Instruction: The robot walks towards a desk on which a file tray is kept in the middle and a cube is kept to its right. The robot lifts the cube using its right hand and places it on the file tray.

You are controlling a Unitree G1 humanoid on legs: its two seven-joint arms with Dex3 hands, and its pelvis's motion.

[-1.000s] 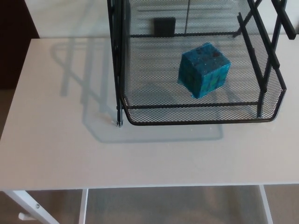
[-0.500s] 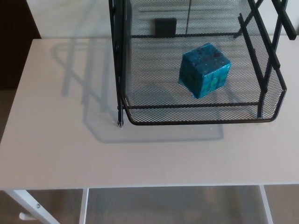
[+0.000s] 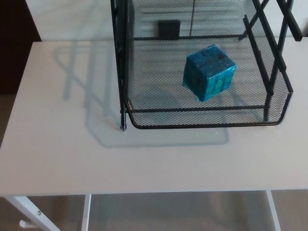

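Cube (image 3: 210,72) sits in file tray (image 3: 202,126) near table's (image 3: 72,159) far edge, possibly tilted; a knock could tip it. No hands visible, so can't tell the fingers' state.

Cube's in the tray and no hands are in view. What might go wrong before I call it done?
1. The cube sits toward the front of the tray, behind only a low rim, so a jolt might tip it out.
2. Neither hand shows, so I can't confirm they are clear of the side struts. A snag could drag the tray across the desk.
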